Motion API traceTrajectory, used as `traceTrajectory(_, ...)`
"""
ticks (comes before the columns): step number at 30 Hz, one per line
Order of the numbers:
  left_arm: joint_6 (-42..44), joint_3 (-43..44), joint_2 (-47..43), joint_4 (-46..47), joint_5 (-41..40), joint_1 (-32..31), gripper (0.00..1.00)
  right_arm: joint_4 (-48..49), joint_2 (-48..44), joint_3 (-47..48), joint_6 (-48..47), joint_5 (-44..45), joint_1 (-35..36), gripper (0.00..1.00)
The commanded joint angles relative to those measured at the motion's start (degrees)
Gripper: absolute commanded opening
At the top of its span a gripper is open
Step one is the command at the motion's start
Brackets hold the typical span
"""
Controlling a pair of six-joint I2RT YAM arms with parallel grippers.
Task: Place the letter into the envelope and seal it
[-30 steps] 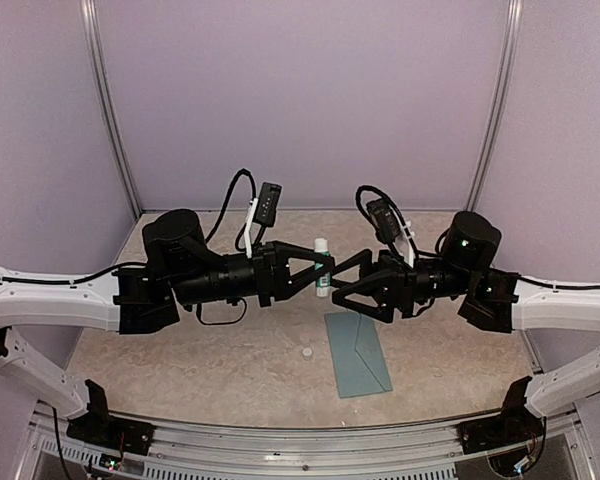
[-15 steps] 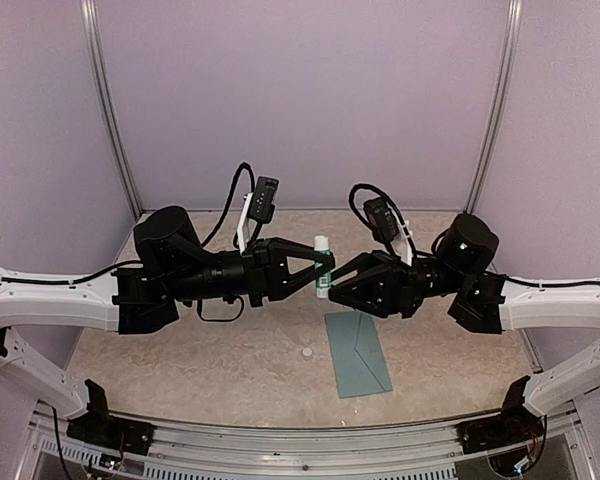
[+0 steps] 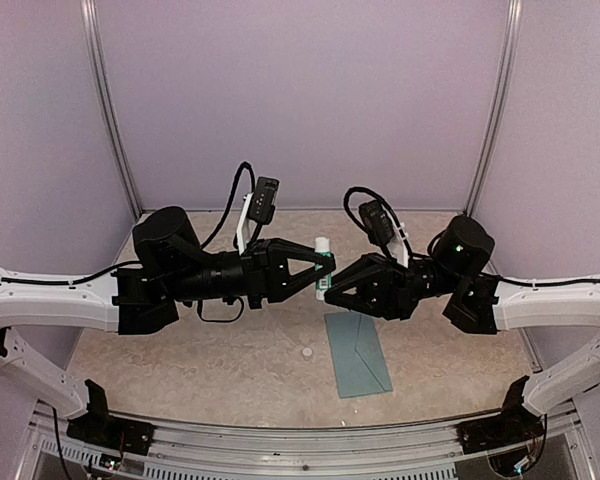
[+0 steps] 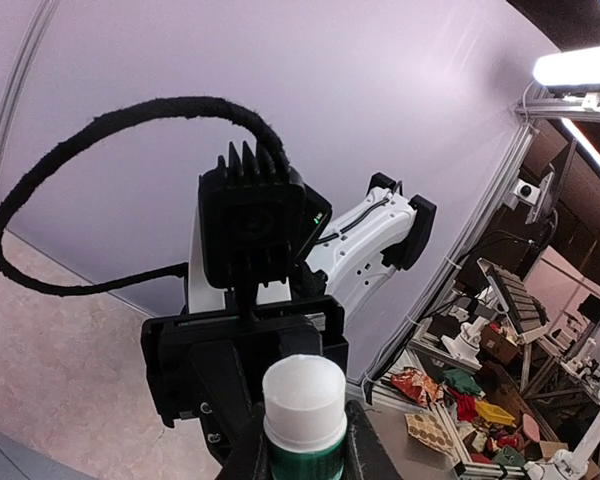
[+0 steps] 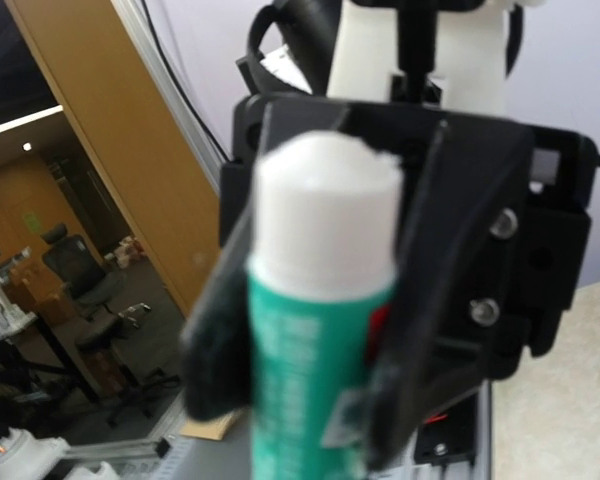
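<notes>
The teal envelope [image 3: 358, 352] lies flat on the table near the front, right of centre, with the crease of its pointed flap showing. The letter is out of view. A white-and-green glue stick [image 3: 323, 266] is held upright in the air above the table's middle. My left gripper [image 3: 328, 262] is shut on it from the left; in the left wrist view the stick [image 4: 302, 400] stands between the fingers [image 4: 364, 452]. My right gripper [image 3: 329, 290] is shut on the stick's lower part from the right, its pads pressing both sides of the white base.
A small white cap [image 3: 306, 352] lies on the table just left of the envelope. Pale walls close in the back and both sides. A metal rail [image 3: 300, 440] runs along the front edge.
The right gripper has moved left up to the glue stick and closed its fingers on the lower part. The left gripper has kept its hold, barely shifting.
</notes>
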Motion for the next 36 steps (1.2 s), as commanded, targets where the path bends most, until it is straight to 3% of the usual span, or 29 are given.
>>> traceTrajectory(1,0.5,-0.4,0.1,0.7,-1.1,-0.3,0.03,1.8,0.3,0.3,0.0,-1.1,0.6,0.05)
traceTrajectory(5,1.6,-0.6,-0.3,-1.1,-3.3,-0.4,0.03,0.2,-1.5,0.0,-1.0,0.8,0.6,0.0)
traceTrajectory(8,3.6,-0.3,-0.5,-3.8,-7.0,-0.8,0.03,-7.2,-3.6,1.4,-4.2,4.6,0.6,0.0)
traceTrajectory(14,10.0,1.9,-0.7,-12.7,-21.3,-3.9,0.03,-34.7,-4.7,9.4,-13.1,22.7,0.6,0.0)
traceTrajectory(19,10.0,3.3,0.9,-15.7,-32.9,-6.1,0.0,-52.8,-0.3,18.8,-15.5,42.8,1.2,0.0)
traceTrajectory(23,6.9,4.6,3.2,-16.5,-38.5,-7.3,0.0,-60.7,4.6,26.1,-15.4,56.7,2.4,0.0)
traceTrajectory(26,4.1,5.1,5.2,-16.0,-39.6,-7.6,0.0,-62.8,7.8,29.4,-14.8,62.4,3.6,0.0)
traceTrajectory(33,3.5,5.6,5.8,-15.1,-38.4,-7.5,0.01,-60.8,8.1,29.7,-14.9,61.6,4.8,0.0)
traceTrajectory(36,3.7,5.8,4.1,-16.7,-36.3,-6.4,0.03,-53.9,2.5,24.8,-17.2,52.3,4.2,0.21)
